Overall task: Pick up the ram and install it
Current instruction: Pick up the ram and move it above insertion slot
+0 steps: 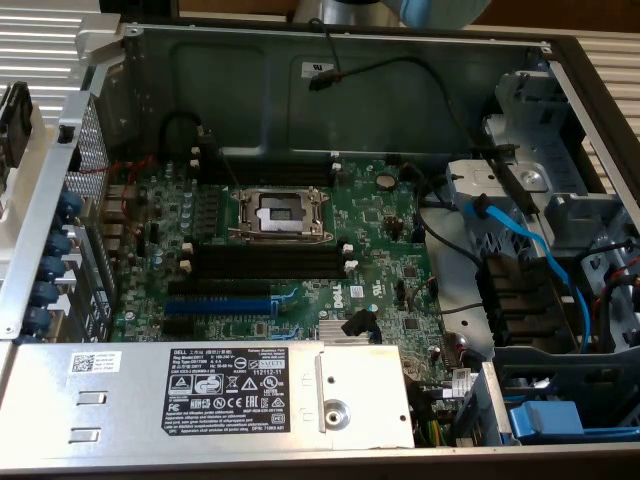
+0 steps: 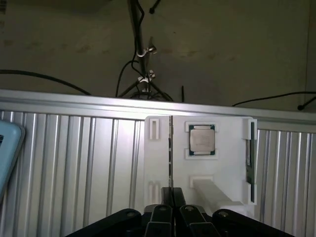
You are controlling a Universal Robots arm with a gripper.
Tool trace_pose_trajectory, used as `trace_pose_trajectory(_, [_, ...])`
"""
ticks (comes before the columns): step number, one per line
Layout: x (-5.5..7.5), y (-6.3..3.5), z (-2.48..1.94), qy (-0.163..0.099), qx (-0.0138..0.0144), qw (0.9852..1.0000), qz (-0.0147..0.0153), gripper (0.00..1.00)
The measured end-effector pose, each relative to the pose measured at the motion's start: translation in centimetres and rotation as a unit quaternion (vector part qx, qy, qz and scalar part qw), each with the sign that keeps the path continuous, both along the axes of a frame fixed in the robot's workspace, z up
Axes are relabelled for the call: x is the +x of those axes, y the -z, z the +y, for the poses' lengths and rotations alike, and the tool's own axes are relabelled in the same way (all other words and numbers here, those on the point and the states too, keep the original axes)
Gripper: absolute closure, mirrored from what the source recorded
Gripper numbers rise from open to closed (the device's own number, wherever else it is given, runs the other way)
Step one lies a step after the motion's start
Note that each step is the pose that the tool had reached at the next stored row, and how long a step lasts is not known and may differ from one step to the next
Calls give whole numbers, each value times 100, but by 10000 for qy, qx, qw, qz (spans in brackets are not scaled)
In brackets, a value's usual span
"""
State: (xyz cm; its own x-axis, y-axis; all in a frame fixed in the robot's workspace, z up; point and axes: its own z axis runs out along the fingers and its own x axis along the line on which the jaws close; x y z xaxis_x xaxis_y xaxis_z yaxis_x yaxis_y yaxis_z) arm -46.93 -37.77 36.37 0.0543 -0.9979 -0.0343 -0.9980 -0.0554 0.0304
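Several long black slots (image 1: 265, 262) with white end clips lie across the green board (image 1: 390, 220) in the middle of the exterior view, some nearer the camera than the metal processor socket (image 1: 277, 212) and some beyond it. One blue slot (image 1: 218, 305) runs just below them, toward the lower left of that frame. The open metal case (image 1: 250, 90) holds all this. A grey power box (image 1: 130, 400) with a black label fills its lower left, and a blue cable (image 1: 530, 250) curves down the exterior view's right. A light blue part of my arm (image 1: 435, 10) shows at the top edge. In the wrist view my gripper (image 2: 172, 202) has its fingers drawn close together, pinching the ram (image 2: 171, 148). I see the ram edge-on, as a thin dark line reaching out from between them. It hangs over a white tray (image 2: 222, 168) that sits on a ribbed metal surface (image 2: 74, 163). A square processor chip (image 2: 202, 139) rests in the tray just beside the ram. A second stick (image 2: 251, 158) stands on edge at the tray's far side from the ram, beyond the chip. Dark cables (image 2: 138, 59) trail across the floor past the metal surface.
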Motion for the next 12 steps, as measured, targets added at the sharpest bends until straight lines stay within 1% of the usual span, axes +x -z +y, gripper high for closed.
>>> trace_pose_trajectory(2, [0,-1,-4,-1,0,10000,1,88])
trace_pose_trajectory(3, [0,-2,-19,-1,13,10000,2,88])
trace_pose_trajectory(4, [0,-1,-20,-1,19,10000,1,88])
trace_pose_trajectory(8, [3,-1,-20,3,19,10000,0,88])
trace_pose_trajectory(10, [40,-6,-21,4,19,10000,0,88])
trace_pose_trajectory(12, [104,-40,-21,5,19,10000,0,88])
